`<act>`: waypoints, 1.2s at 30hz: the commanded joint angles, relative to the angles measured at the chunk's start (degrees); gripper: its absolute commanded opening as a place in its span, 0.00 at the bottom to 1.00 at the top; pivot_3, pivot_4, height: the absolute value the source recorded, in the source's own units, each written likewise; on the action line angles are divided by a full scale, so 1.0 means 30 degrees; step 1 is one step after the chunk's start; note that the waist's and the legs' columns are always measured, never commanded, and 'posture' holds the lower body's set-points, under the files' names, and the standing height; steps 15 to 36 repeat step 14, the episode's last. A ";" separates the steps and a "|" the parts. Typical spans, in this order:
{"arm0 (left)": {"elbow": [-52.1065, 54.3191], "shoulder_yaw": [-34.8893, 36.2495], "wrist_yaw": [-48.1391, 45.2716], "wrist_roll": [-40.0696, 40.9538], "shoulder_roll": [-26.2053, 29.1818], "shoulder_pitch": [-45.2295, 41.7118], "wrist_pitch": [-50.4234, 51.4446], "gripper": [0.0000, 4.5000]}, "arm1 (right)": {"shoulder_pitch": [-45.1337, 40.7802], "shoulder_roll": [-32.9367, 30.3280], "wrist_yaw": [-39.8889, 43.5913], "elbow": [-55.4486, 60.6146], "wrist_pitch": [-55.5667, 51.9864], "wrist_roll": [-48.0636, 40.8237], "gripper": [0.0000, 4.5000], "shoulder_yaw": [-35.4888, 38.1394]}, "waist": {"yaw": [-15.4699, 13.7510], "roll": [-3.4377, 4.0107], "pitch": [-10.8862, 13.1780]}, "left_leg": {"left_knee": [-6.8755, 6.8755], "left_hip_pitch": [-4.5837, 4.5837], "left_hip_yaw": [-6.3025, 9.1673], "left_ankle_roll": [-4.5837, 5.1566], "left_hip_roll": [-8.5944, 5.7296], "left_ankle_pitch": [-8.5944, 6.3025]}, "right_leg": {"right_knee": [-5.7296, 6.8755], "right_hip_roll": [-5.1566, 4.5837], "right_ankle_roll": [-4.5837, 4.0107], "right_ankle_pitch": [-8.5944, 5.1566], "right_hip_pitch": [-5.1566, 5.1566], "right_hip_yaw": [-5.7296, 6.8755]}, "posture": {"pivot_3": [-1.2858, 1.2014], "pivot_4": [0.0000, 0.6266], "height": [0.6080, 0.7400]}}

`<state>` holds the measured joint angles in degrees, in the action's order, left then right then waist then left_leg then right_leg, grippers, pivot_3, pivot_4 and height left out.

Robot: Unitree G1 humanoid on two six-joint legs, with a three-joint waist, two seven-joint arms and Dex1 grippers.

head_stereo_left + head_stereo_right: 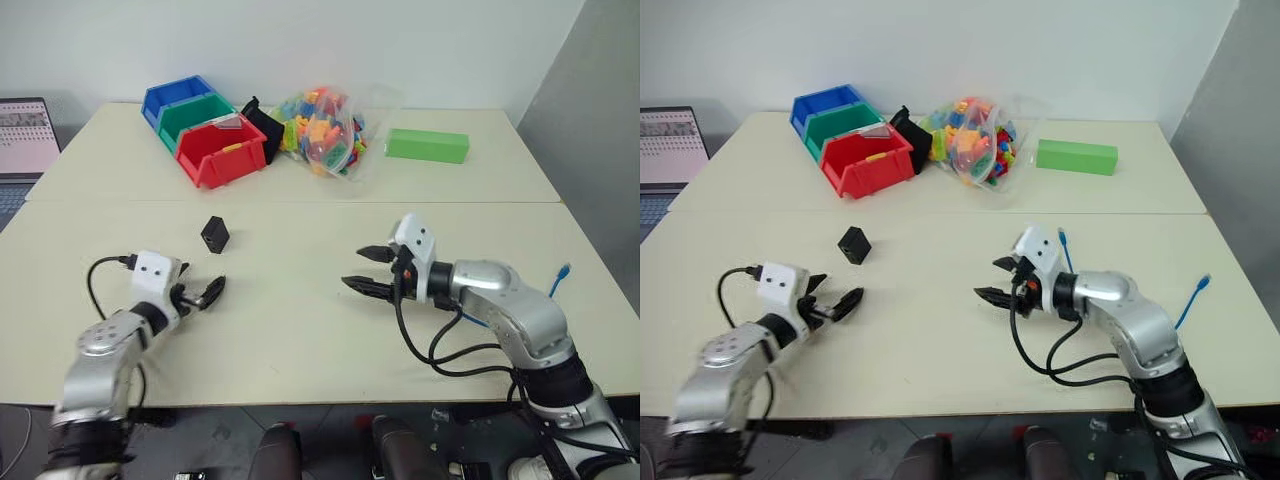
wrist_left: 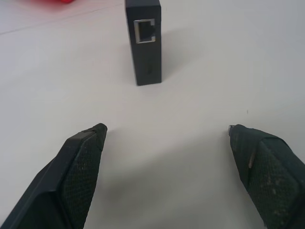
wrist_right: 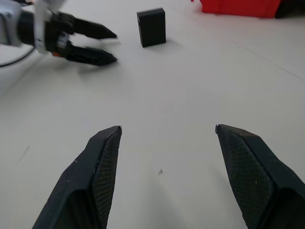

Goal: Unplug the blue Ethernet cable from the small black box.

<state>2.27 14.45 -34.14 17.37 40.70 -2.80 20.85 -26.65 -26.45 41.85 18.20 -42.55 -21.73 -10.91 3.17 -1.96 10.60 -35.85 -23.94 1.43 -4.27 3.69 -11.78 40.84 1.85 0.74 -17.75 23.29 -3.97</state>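
Note:
The small black box [image 1: 215, 234] stands upright on the cream table [image 1: 300, 330], left of centre. In the left wrist view its port [image 2: 144, 30] faces me with nothing plugged in. My left gripper [image 1: 212, 292] is open, a short way nearer than the box and pointing at it. My right gripper [image 1: 352, 267] is open and holds nothing, hovering right of centre and pointing left. The blue Ethernet cable [image 1: 1066, 250] runs behind my right wrist, one plug end sticking up there. Its other end [image 1: 1205, 284] rises beyond my right forearm, near the table's right edge.
At the back stand red [image 1: 220, 152], green [image 1: 195, 118] and blue [image 1: 175, 97] bins, with a black pouch-like object [image 1: 262, 120] beside them. Further right are a clear bag of coloured bricks [image 1: 325, 130] and a green block [image 1: 427, 145]. A laptop [image 1: 25, 135] sits far left.

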 commanded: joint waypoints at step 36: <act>0.3511 0.2958 -0.5582 0.4008 0.4590 0.0263 0.3790 0.97 | 0.1243 -0.3638 0.2472 0.0805 0.0683 -0.2262 0.74 0.3617 | -0.0011 0.0022 0.0019 | 0.0012 0.0014 -0.0024 0.0005 -0.0001 -0.0003 | -0.0015 0.0000 -0.0018 -0.0021 0.0000 -0.0007 | 0.52 0.24 1.00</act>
